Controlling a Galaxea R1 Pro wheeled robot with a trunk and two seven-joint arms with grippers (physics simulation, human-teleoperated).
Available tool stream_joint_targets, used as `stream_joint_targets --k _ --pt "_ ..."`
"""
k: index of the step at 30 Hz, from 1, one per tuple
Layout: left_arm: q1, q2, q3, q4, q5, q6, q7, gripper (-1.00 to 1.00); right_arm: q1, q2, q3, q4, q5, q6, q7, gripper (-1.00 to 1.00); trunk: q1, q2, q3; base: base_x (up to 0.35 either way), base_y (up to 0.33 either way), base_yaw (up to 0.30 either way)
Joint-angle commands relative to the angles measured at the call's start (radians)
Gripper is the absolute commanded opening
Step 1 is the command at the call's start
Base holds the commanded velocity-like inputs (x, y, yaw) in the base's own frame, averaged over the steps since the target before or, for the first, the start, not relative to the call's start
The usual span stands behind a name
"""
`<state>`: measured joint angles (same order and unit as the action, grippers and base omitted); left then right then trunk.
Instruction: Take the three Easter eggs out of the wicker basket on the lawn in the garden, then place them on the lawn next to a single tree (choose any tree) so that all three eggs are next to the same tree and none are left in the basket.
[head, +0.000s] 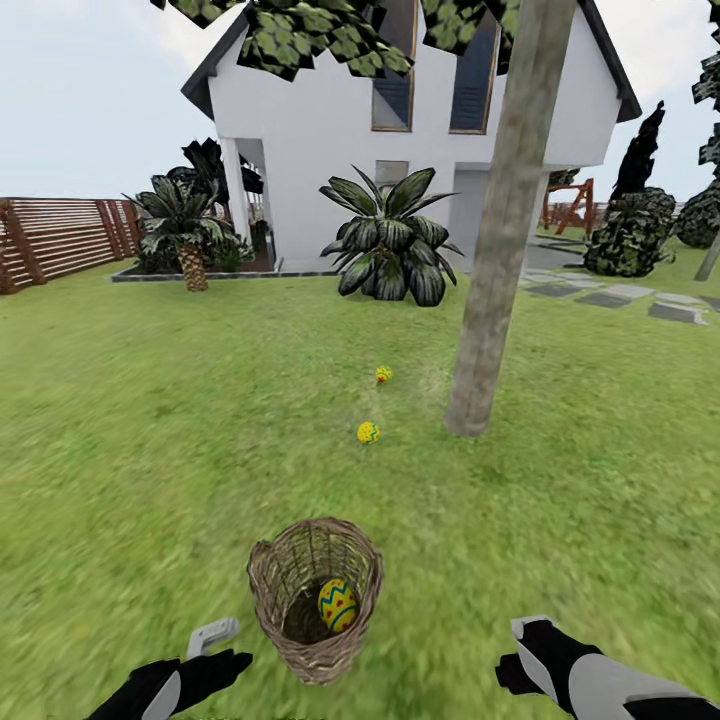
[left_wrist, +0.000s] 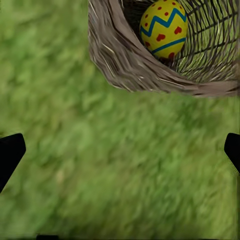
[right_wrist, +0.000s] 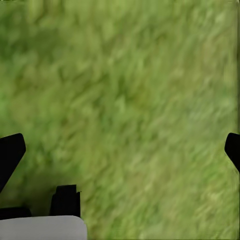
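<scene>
Head view: wicker basket stands upright on the lawn, low and central, between the two arms.
Egg in basket: one Easter egg, yellow with a blue zigzag and red dots, lies at the bottom of the basket.
Eggs on grass: nearer egg and farther egg lie apart on the lawn, both near the foot of the tree, on its left side.
Left gripper: left gripper hovers just beside the basket's left wall; in the left wrist view its fingertips stand wide apart with only grass between them, nothing held.
Right gripper: right gripper hangs over bare grass, well apart from the basket; its fingertips look spread and empty, though the grass is blurred.
Background: white house, slatted fence, palm-like plants.
</scene>
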<state>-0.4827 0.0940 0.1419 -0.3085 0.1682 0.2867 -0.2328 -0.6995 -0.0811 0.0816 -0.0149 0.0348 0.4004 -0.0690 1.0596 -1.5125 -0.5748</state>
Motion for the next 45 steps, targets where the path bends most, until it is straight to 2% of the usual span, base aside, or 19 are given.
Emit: stream_joint_targets --k 1,45 --pt "-0.001 0.000 0.005 -0.001 0.007 0.009 -0.002 1.00 0.000 0.000 0.007 -0.002 0.004 0.006 0.002 1.00 0.000 0.000 -0.001 0.000 -0.345 0.298" --pt "-0.001 0.000 0.007 -0.001 0.008 0.009 -0.003 1.00 0.000 0.007 0.007 0.000 0.002 -0.015 0.001 1.00 0.000 0.000 -0.001 0.000 -0.345 0.298"
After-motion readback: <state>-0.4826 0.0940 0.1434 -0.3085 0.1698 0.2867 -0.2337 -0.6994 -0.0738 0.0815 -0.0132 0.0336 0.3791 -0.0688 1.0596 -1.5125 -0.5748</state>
